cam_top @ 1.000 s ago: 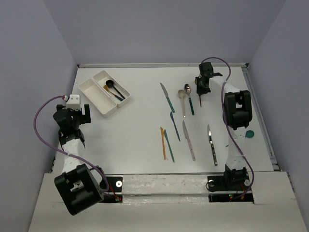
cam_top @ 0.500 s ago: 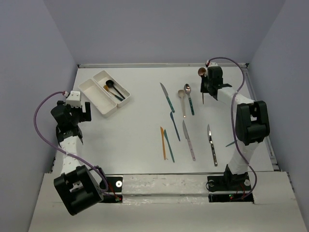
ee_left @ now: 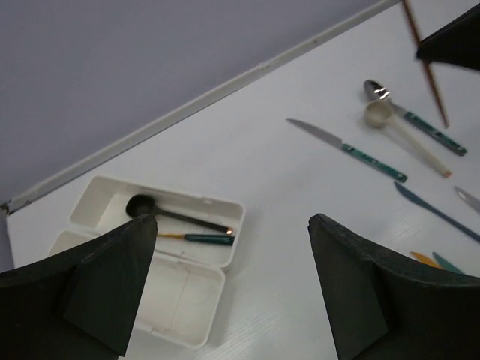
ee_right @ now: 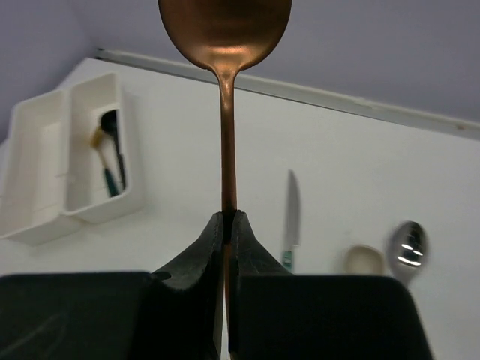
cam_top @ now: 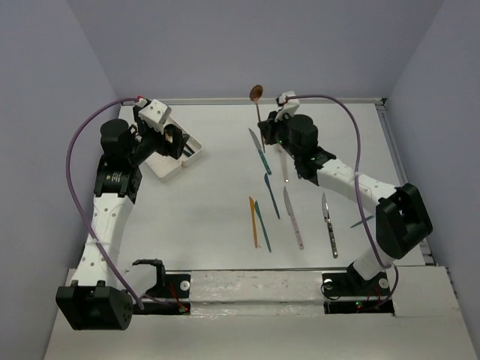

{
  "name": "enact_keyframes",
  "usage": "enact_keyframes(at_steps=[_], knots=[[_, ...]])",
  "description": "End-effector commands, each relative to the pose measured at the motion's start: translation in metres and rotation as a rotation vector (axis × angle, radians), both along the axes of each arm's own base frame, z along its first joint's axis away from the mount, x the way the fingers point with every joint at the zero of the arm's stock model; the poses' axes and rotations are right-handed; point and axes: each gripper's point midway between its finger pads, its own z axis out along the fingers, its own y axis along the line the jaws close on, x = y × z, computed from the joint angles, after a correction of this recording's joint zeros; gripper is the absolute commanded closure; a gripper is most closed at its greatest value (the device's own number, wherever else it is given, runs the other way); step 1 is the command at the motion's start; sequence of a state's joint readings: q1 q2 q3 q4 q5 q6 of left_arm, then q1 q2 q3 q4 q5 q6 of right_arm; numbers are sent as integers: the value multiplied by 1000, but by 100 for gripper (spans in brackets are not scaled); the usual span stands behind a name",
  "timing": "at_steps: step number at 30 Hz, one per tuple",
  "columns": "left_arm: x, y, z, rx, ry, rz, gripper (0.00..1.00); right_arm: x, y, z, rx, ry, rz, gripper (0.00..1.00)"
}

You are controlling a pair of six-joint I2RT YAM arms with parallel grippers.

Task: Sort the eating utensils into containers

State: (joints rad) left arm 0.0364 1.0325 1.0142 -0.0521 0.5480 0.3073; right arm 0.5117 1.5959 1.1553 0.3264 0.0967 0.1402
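My right gripper [cam_top: 267,129] is shut on the handle of a copper spoon [cam_top: 256,92], holding it upright above the back middle of the table; the grip shows in the right wrist view [ee_right: 227,221]. My left gripper [cam_top: 175,142] hangs open and empty over the two joined white trays [cam_top: 160,166]. In the left wrist view the far tray [ee_left: 225,206] holds a black spoon [ee_left: 172,214] and a gold, teal-handled utensil [ee_left: 199,238]; the near tray [ee_left: 176,300] is bare. Knives lie on the table: teal-handled [cam_top: 260,150], blue [cam_top: 271,195], orange [cam_top: 253,221].
More utensils lie mid-table: a teal knife [cam_top: 262,225], a pale-handled knife [cam_top: 294,217], a silver knife [cam_top: 328,225]. A cream spoon [ee_left: 386,118] and a silver spoon [ee_left: 377,91] lie under my right arm. A raised rail runs along the table's back edge [cam_top: 210,100].
My right arm swung left from the far right to the back middle, carrying the copper spoon. My left arm rose and reached forward over the trays.
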Motion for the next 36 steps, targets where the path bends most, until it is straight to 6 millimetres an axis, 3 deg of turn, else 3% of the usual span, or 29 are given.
enact_keyframes(at_steps=[1,2,3,4,6,14,17,24,30,36], knots=[[-6,-53,26,-134,56,-125,7,-24,74,73,217,-170,114,100],[-8,-65,35,-144,46,-154,8,-30,88,77,237,-174,140,100],[-7,-69,37,-154,48,-161,8,-35,100,81,246,-187,159,100],[-5,-73,37,-168,60,-162,9,-46,126,87,267,-206,204,100],[-4,-78,42,-186,48,-171,9,-60,150,95,282,-214,247,100],[-1,-82,31,-194,56,-153,11,-77,213,101,314,-201,353,100],[3,-78,36,-200,27,-125,13,-83,223,100,314,-201,371,100],[14,-64,29,-209,20,-27,29,-86,227,103,326,-203,397,100],[19,-67,35,-264,2,-21,40,-96,236,100,340,-184,445,100],[22,-72,28,-292,34,-40,55,-96,240,101,343,-183,460,100]])
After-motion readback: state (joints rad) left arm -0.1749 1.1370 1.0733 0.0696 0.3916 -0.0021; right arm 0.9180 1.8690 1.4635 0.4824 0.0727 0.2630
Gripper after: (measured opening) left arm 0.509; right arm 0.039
